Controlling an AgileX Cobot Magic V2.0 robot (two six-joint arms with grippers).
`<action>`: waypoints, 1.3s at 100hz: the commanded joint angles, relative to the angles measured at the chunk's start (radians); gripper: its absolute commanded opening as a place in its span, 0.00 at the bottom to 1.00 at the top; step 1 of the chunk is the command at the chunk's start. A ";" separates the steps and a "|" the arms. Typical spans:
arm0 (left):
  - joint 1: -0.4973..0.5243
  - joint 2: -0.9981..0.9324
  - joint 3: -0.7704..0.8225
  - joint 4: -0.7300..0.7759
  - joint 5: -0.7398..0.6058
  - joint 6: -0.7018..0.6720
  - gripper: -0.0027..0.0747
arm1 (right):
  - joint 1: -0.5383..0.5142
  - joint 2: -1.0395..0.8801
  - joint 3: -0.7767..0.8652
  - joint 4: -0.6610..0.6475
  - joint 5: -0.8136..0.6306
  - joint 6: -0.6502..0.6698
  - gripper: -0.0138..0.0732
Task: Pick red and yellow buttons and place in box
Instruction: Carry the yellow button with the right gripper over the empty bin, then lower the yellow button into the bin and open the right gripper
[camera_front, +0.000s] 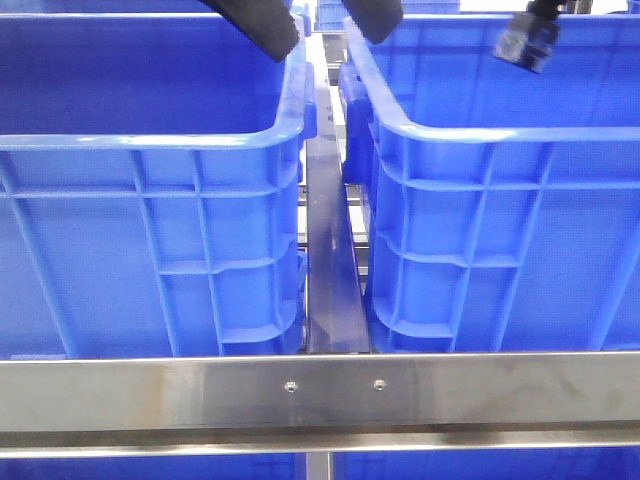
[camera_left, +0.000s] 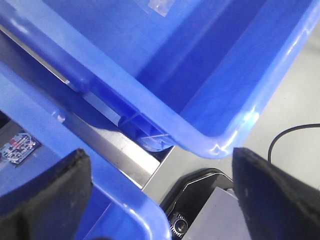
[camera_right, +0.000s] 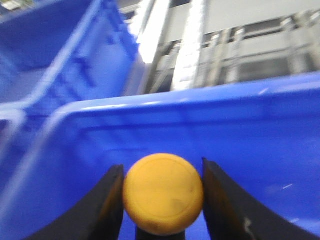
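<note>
Two blue bins, a left bin (camera_front: 150, 200) and a right bin (camera_front: 500, 200), are set side by side across a steel rail (camera_front: 330, 280). The left gripper (camera_left: 160, 200) is held with jaws spread above the bins' adjoining rims. A yellow button (camera_right: 163, 194) is pinched by the right gripper (camera_right: 163, 200) over the right bin.

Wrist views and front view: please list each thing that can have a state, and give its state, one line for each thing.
Yellow button: held between the fingers of the right end effector, above a blue bin.
Right end effector: shut on the yellow button.
Left end effector: open, holds nothing.
Left blue bin: upright, open top, an item visible inside.
Right blue bin: upright, open top, an item visible inside.
</note>
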 joint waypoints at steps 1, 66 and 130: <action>-0.008 -0.047 -0.030 -0.029 -0.038 -0.002 0.74 | 0.004 0.013 -0.077 0.033 -0.010 -0.098 0.51; -0.008 -0.047 -0.030 -0.029 -0.040 -0.002 0.74 | 0.004 0.345 -0.264 0.031 -0.024 -0.193 0.51; -0.008 -0.047 -0.030 -0.029 -0.040 -0.002 0.74 | 0.004 0.370 -0.267 0.031 -0.027 -0.193 0.61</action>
